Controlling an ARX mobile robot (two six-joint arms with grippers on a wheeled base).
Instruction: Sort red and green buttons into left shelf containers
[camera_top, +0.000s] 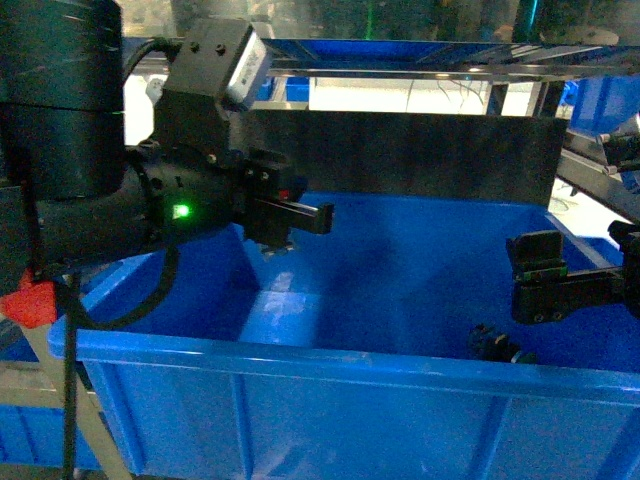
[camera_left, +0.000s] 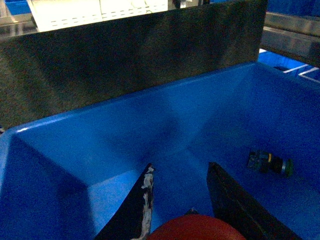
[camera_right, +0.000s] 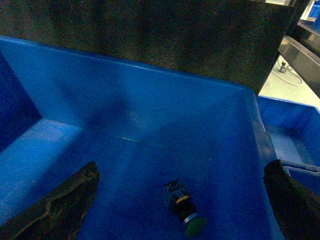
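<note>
While I hold the red button (camera_left: 196, 229) between the left gripper (camera_top: 292, 212) fingers above the blue tub (camera_top: 330, 365), upper left, release waits.
Right gripper (camera_right: 182, 200) gapes empty, lower right; the green button (camera_right: 184, 209) lies on the tub floor beneath it.

No legible text — none anywhere.

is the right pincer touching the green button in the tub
Apart. The right wrist view shows the green button lying alone on the blue tub floor, bare floor separating it from the open right pincer's fingers on both sides.
</note>
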